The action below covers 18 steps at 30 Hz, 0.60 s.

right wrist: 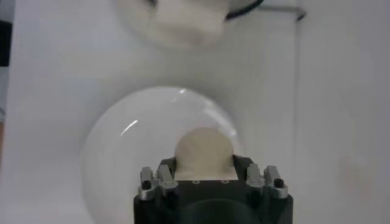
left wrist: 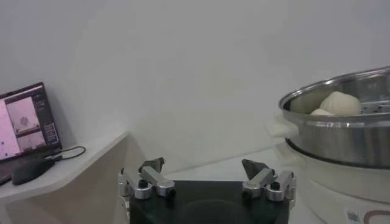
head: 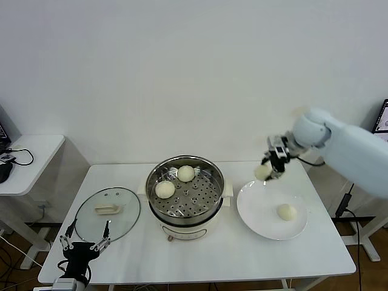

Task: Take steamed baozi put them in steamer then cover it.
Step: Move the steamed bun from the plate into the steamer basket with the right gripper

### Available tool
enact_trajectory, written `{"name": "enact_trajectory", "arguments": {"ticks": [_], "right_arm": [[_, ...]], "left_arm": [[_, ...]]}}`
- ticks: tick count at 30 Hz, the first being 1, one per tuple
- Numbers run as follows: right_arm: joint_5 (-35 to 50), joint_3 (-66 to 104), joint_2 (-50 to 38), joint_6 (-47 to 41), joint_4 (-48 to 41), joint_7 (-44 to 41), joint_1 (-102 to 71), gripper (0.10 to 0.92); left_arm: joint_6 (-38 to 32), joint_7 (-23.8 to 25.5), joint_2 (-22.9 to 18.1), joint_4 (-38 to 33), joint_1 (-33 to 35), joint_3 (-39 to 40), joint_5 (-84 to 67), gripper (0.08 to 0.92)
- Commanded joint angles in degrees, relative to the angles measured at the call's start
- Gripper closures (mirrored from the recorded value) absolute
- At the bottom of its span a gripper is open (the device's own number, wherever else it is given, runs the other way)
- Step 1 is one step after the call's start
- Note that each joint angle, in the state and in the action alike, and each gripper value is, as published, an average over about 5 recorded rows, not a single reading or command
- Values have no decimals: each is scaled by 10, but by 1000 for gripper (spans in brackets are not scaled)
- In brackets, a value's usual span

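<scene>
Two steamed baozi (head: 165, 189) (head: 186, 173) lie on the perforated tray of the steel steamer (head: 159, 213) at the table's middle. One baozi (head: 287, 211) rests on the white plate (head: 254, 212) to the right. My right gripper (head: 267, 171) hangs above the plate's far left rim, shut on another baozi (right wrist: 205, 152). The glass cover (head: 128, 221) with its cream handle lies flat to the left of the steamer. My left gripper (head: 85, 240) stands open at the table's front left edge, near the cover. In its wrist view the left gripper (left wrist: 204, 173) holds nothing.
A small white side table (head: 36, 151) with cables stands at the far left. A laptop (left wrist: 27, 122) and a mouse sit on it. A dark screen edge (head: 382, 118) shows at the far right.
</scene>
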Motion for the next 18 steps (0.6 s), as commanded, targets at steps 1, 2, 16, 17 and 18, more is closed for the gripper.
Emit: {"name": "enact_trajectory", "arguments": {"ticks": [1,2,16,17,18], "right_arm": [[63,-59,97,-1,-4,26,99,423],[67,-64,111,1,-5,31,100,424],[49,-147,231,149,-1,60,78,425],[41,-153,234,160,3,62,77,425],[31,-159,237,172,6,64,75,425]], "left_arm": [[0,0,-1,1,0,-2,0,177],[0,0,-1,2,1,-3,-1,177],[-1,0,-6,4,5,-25,-7,177],[-2,0,-7,4,5,-26,-8,177],[-2,0,-7,4,5,-27,-8,177]]}}
